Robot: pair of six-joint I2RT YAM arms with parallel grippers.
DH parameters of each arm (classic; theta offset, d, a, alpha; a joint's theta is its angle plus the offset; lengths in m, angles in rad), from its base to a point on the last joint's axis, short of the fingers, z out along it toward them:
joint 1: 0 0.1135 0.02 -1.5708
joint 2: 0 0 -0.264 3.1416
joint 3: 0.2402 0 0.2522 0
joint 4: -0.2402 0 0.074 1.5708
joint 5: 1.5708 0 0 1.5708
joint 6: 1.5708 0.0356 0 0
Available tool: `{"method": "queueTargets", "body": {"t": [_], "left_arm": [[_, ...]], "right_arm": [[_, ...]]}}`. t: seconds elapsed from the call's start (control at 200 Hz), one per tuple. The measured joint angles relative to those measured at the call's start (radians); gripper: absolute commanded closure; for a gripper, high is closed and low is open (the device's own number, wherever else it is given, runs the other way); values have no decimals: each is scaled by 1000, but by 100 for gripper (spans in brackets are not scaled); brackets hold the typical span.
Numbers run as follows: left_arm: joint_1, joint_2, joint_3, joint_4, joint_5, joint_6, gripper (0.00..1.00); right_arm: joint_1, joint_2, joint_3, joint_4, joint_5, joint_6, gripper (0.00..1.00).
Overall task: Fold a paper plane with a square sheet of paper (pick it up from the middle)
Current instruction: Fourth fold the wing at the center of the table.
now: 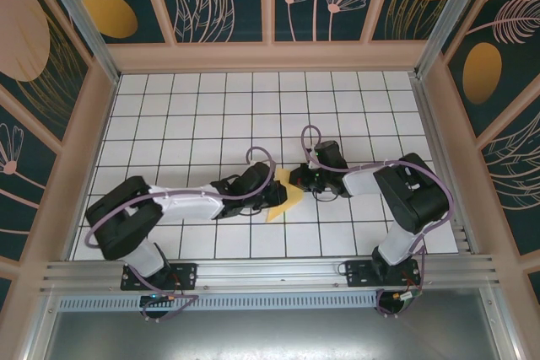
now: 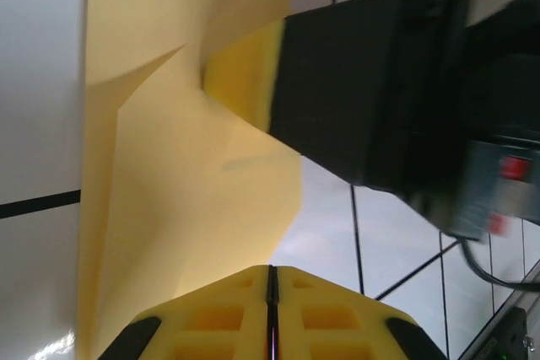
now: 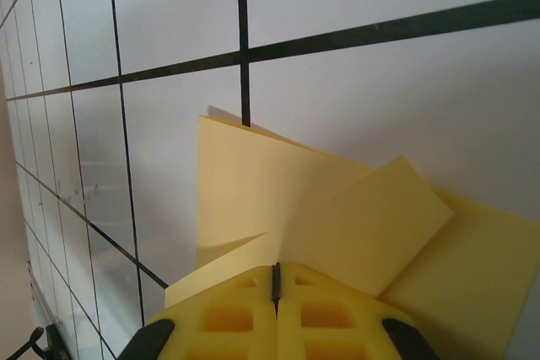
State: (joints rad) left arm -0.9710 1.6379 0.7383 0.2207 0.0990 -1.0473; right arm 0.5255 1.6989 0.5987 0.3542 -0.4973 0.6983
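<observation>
Top cam: both arms reach in to mid-desk and meet almost tip to tip, nearer the front edge than the back. The yellow paper sheet [image 1: 288, 202] lies on the white grid desk [image 1: 211, 107] btwn them, partly folded, outline irregular. L gripper [image 1: 277, 195] is at the sheet's left side and R gripper [image 1: 296, 181] at its upper right. Both tips are over the paper, close to each other.

L wrist cam: L gripper [image 2: 272, 280] jaws nearly closed, yellow pads close together w/ only a narrow gap btwn them. The sheet [image 2: 186, 191] runs from under the tips out across the tile. There is a diagonal crease near the far left corner, and one flap stands up at the far end. R gripper [image 2: 243, 73] comes in from the right, its yellow tip touching the sheet just beside that raised flap.

R wrist cam: R gripper [image 3: 275, 276] jaws closed, pads together. The sheet [image 3: 245, 183] is right in front of the tips, w/ a folded-over flap [image 3: 371, 225] lying on top at an angle. The sheet's far corner sits by a grid-line crossing.

Can't tell in the R wrist cam whether the jaw pair has paper nipped in the seam or just presses on it.
</observation>
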Motion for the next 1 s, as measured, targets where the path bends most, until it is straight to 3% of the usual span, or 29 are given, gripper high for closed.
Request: {"method": "queueTargets", "body": {"t": [0.15, 0.54, 0.756, 1.001], "left_arm": [[10, 62, -24, 73, 41, -40, 90], [22, 45, -190, 254, 112, -76, 88], [19, -90, -306, 208, 123, -74, 83], [-13, -135, -268, 38, 93, -45, 84]], "right_arm": [[0, 0, -6, 11, 0, 0, 97], [0, 0, -18, 33, -1, 8, 97], [0, 0, -18, 32, -1, 8, 97], [0, 0, -18, 32, -1, 8, 96]]}}
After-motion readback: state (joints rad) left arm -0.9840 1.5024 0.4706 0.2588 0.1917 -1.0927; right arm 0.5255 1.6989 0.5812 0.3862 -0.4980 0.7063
